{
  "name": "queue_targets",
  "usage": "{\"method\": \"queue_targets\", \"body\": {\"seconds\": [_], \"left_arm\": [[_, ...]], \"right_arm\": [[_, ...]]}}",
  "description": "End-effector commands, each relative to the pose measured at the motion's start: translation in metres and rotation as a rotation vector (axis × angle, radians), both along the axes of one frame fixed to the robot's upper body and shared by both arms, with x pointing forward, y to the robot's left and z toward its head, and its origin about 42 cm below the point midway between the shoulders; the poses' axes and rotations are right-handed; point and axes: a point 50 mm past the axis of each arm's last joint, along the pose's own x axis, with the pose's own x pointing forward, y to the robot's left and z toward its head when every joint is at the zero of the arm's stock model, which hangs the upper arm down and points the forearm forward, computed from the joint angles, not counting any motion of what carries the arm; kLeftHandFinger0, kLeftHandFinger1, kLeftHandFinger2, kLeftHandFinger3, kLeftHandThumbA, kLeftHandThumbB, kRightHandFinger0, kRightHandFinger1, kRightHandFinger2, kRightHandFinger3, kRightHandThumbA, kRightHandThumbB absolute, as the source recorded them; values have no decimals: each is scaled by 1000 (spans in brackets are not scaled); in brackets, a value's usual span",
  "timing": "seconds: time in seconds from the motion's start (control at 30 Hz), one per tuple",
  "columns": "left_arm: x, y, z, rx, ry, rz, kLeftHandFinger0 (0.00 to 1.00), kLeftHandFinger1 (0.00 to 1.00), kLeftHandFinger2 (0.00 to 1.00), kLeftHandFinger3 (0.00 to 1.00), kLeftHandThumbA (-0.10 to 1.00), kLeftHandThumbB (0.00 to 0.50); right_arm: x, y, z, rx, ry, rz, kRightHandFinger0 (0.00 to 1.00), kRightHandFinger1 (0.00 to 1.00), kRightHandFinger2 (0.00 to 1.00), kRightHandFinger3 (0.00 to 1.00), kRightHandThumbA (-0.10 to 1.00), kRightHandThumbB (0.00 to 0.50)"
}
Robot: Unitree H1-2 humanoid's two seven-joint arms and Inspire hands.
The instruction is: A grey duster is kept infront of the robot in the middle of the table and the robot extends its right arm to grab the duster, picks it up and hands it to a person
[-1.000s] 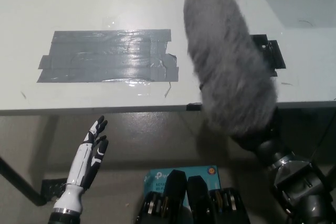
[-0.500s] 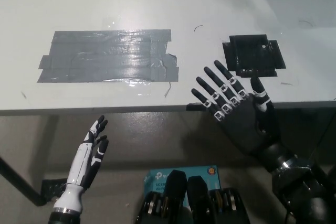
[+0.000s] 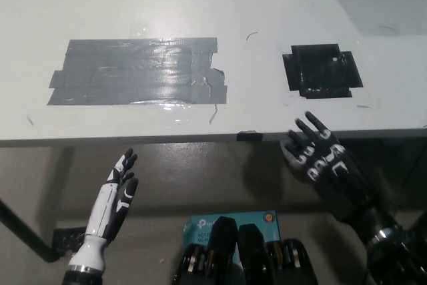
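Start nearest you: your white left hand (image 3: 115,198) rests low at the near left, below the table edge, fingers straight and loosely apart, holding nothing. Across on the near right, your black right hand (image 3: 323,165) sits just under the near edge of the table (image 3: 200,5), its fingers spread and pointing up and away from you, with nothing in the palm.

Now the relation you would want for any coming move: which way the duster lies from that right hand. You cannot get it from this view, because the grey duster is nowhere in sight (not on the table, not in either hand), and no person shows either. With both hands empty and the table bare of it, I judge the handover finished, so there is no long axis to line up and no nearer arm to choose.

Farther out, the tabletop carries only fixed marks. A black taped patch (image 3: 322,70) lies just beyond the right hand, up and slightly right of its fingertips. A wide patch of grey tape strips (image 3: 137,71) lies to the left at about the same depth, well apart from both hands. Past these the surface runs on plain to the far edge.
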Motion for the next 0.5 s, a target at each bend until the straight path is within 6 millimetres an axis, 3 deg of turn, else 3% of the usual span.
{"method": "queue_targets", "body": {"seconds": [0.0, 0.47], "left_arm": [[6, 4, 11, -40, -59, -7, 962, 1000, 1000, 1000, 1000, 249], [6, 5, 11, -48, -58, -5, 977, 1000, 1000, 1000, 1000, 234]], "right_arm": [[-9, -35, -14, -477, -309, -238, 1000, 1000, 1000, 1000, 1000, 449], [-9, -32, -20, -661, -349, -245, 1000, 1000, 1000, 1000, 1000, 489]]}}
